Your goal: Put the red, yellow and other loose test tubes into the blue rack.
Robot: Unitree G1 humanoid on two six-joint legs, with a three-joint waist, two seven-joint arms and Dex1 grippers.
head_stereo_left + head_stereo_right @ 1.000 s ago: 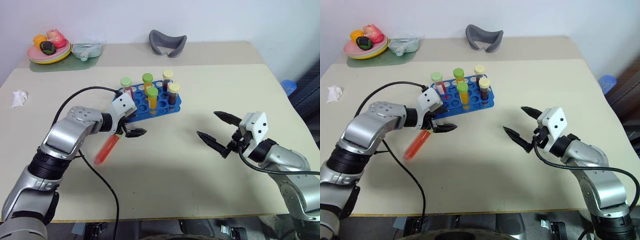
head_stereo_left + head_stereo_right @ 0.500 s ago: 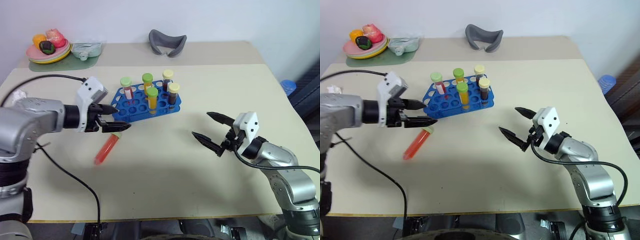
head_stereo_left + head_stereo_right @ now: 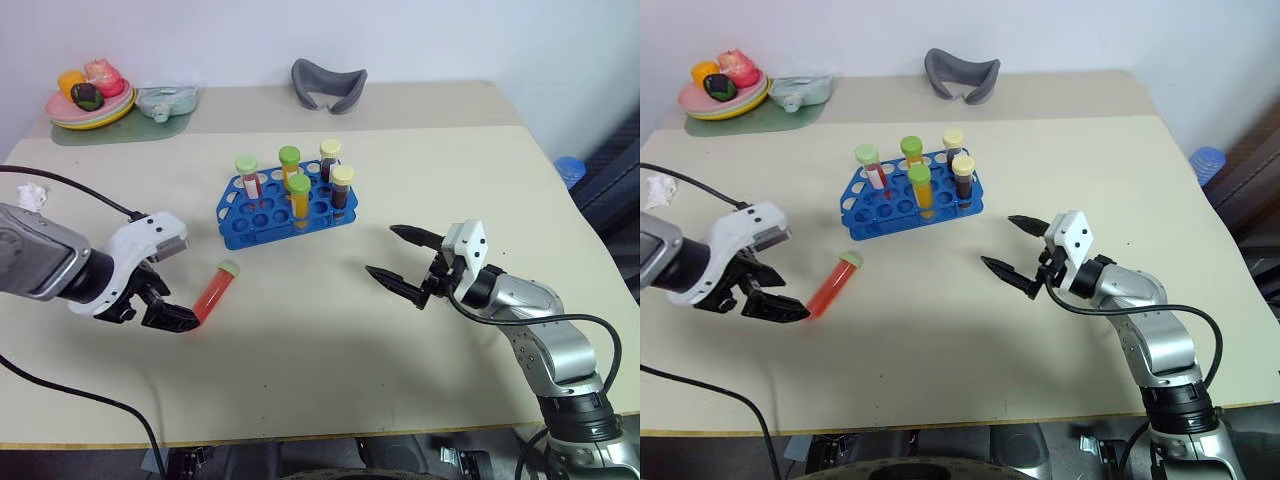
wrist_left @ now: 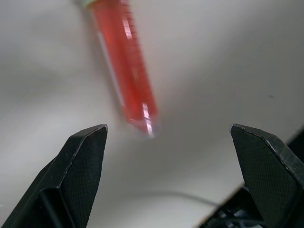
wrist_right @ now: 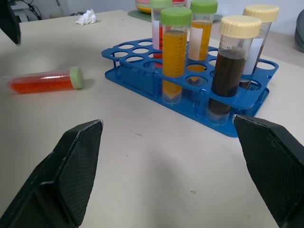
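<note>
Light: bright and even, from overhead.
Shadows: soft, faint patches on the table point(image 3: 330, 340) under both arms.
Glare: thin white streaks along the red tube point(image 4: 124, 71) in the left wrist view.
Blur: that tube looks smeared and soft; the head views stay sharp.

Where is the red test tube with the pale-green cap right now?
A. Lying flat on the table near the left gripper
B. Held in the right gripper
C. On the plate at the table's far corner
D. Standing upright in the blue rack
A: the red test tube lies on the table, beside the open left gripper.
</note>
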